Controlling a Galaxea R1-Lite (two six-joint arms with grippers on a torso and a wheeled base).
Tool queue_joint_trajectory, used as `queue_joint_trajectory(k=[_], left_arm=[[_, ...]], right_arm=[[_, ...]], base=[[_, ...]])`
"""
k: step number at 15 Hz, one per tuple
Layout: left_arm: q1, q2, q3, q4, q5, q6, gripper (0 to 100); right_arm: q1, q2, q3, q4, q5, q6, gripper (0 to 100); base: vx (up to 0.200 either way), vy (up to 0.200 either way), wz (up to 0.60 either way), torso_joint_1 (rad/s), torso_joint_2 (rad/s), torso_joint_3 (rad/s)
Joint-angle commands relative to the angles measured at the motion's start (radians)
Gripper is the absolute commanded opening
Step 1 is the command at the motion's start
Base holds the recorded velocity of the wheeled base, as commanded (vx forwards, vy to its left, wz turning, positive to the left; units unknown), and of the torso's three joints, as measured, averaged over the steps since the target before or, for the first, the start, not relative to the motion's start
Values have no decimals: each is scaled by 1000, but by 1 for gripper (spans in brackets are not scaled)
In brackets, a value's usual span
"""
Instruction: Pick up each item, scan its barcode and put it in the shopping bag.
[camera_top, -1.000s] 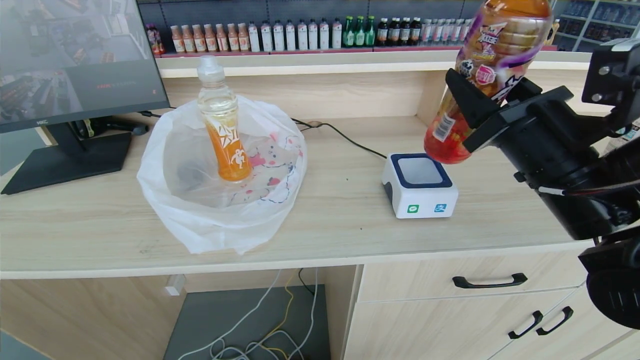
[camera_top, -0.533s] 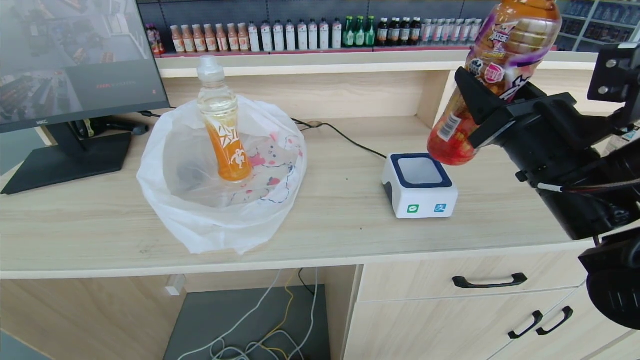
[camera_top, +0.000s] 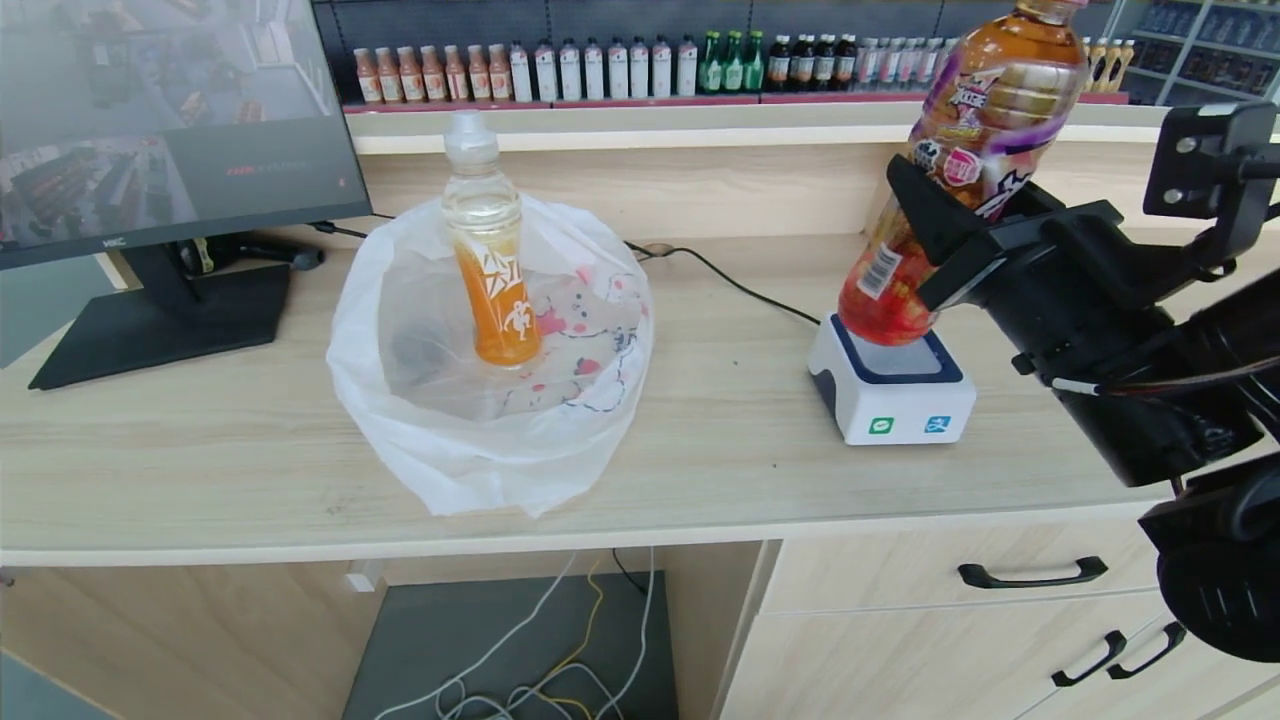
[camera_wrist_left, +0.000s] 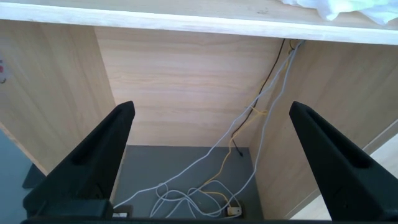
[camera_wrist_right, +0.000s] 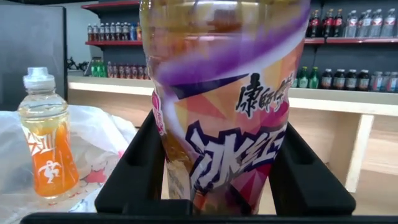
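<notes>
Right gripper (camera_top: 958, 215): I see its black fingers clamped on the tea bottle (camera_top: 965, 150), one on each side of the label, about mid-body. The right wrist view confirms the grasp (camera_wrist_right: 217, 171), a pad pressed against each flank of the bottle (camera_wrist_right: 224, 93).
Tea bottle: held off the counter (camera_top: 200, 450), tilted, cap end up and leaning to my right, base down. The base sits over the scanner (camera_top: 900, 405), overlapping its dark-framed top window. I cannot tell whether it touches the window or hangs just above it.
Barcode: a white patch low on the bottle's side, turned towards the robot's left.
Left gripper (camera_wrist_left: 211, 155): fingers spread wide with nothing between them, below the counter edge, facing the recess with loose cables (camera_wrist_left: 211, 186) on its floor.
Shopping bag (camera_top: 490, 450): white plastic, mouth rolled wide, sitting on the counter well to the left of the scanner.
Orange drink bottle (camera_top: 490, 260): upright inside the bag, white cap above the rim. I also catch it beyond the tea bottle in the right wrist view (camera_wrist_right: 46, 149).
Monitor (camera_top: 170, 110): on a black stand at the counter's far left.
Cable (camera_top: 730, 285): runs along the counter from behind the bag to the scanner.
</notes>
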Motion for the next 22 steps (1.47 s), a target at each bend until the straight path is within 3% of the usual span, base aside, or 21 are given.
queue_joint_trajectory(k=[1,10,18,22], left_arm=[[0,0,0,0,0,0,100],[-1,0,0,0,0,1,100],[-1,0,0,0,0,4,100],[-1,0,0,0,0,4,100]], right_arm=[[-3,14,-6,-4,-3,-1,0],[-2,20,-14,-4,-3,-1,0],[-2,58,-74,-4,2,-1,0],[1,150,-170,-4,8,0,0]], base=[[0,200,0,7,-7,7],[0,200,0,2,2,5],[0,0,0,0,0,0],[0,0,0,0,0,0]])
